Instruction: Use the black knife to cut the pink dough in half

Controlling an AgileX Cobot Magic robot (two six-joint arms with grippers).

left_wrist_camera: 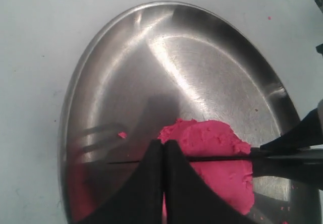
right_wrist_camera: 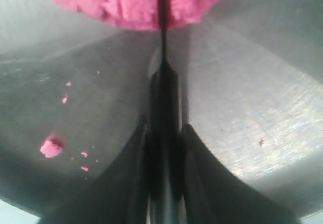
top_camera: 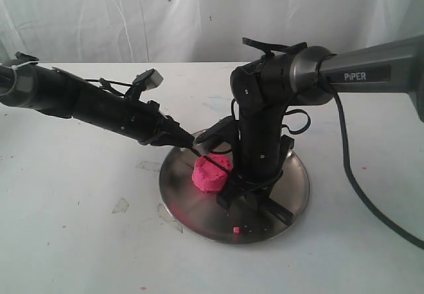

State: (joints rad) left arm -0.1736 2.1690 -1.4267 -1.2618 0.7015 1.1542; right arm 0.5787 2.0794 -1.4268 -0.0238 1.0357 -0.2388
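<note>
Nearest the exterior camera, a pink crumb [top_camera: 236,229] lies at 6 o'clock on the steel plate [top_camera: 291,175], which rests on the white tabletop [top_camera: 79,241]. The pink dough [top_camera: 211,175] sits on the plate just toward 10 o'clock of its centre, with the black knife [left_wrist_camera: 217,158] sunk across its crown.

My right gripper [right_wrist_camera: 165,130] stands just toward 3 o'clock of the dough, its jaws pinching the knife's handle. I judge that this grip holds the blade edge-down and fixes the cutting line. My left gripper [left_wrist_camera: 163,146] reaches in from 9 o'clock, jaws pressed together with nothing between them, tips over the blade's far end. I judge they are placed there to bear on the spine so both ends sink evenly, though I cannot confirm contact.

Long axis of the knife, exterior view: 4 o'clock to 10 o'clock, handle at 4, point at 10 and projecting past the dough. The blade crosses off the lump's middle, so the two parts look unequal. Whether the edge reaches the steel is hidden.
</note>
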